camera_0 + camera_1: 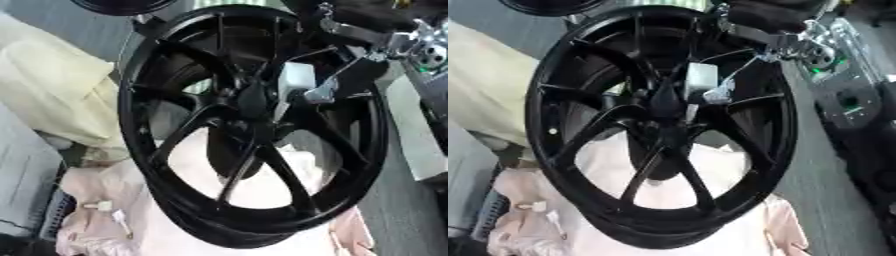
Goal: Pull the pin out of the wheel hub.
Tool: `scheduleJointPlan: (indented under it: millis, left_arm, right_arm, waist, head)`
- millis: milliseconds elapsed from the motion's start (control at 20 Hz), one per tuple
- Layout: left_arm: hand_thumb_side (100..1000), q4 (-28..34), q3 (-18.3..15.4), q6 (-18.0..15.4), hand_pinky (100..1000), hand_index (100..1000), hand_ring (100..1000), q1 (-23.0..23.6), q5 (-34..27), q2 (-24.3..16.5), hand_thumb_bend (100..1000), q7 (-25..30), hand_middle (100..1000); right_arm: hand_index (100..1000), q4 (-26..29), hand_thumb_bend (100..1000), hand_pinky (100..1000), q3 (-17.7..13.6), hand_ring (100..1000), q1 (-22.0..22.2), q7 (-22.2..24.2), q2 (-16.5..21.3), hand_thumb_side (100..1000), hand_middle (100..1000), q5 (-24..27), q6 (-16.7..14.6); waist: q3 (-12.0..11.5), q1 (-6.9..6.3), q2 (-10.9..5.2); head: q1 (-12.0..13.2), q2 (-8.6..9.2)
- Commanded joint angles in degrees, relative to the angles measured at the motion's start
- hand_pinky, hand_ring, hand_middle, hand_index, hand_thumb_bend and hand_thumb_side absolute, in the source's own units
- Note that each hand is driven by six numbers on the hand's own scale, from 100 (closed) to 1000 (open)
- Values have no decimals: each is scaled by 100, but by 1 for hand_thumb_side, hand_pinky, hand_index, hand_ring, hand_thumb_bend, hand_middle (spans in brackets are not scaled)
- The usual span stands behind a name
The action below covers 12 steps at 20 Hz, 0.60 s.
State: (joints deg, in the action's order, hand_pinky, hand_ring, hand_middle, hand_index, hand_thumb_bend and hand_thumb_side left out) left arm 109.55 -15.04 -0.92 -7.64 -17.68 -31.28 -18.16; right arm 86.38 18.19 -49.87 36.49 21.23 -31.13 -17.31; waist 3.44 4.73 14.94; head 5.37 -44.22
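A large black spoked wheel (166, 145) stands tilted and fills most of both views. Its hub (249, 117) lies at the centre, where the spokes meet. My right arm (385, 35) comes in from the upper right, and my right hand (302, 82), with a white block at its fingertips and a silver bracket on it, sits right against the hub. A thin pale rod (280, 111), possibly the pin, runs down from the hand beside the hub. The hand is black and silver against the dark wheel, but its grip stays unclear. My left hand appears in neither view.
Pink cloth (96, 185) lies under and behind the wheel, and cream padding (52, 85) sits at the left. Small white pieces (103, 206) lie on the pink cloth. Silver and black equipment (846, 95) stands at the right, on grey floor.
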Motion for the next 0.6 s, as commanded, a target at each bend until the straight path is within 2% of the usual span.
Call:
scheduleJointPlan:
  millis: [50,600]
  left_arm:
    - [782,80,-66,-21,468,655,501,-56,14,-168,100,8,531]
    - [784,75,-65,-21,468,654,502,-44,19,-173,100,18,530]
  right_arm:
    - [767,27,527,717,-100,701,-76,4,45,487,538,-6,22]
    - [722,-37,515,712,-144,686,3,34,46,465,507,-53,82]
  waist:
    - [-20,-45,-76]
    - [-23,-42,-60]
  head:
    - [-23,10]
    - [80,10]
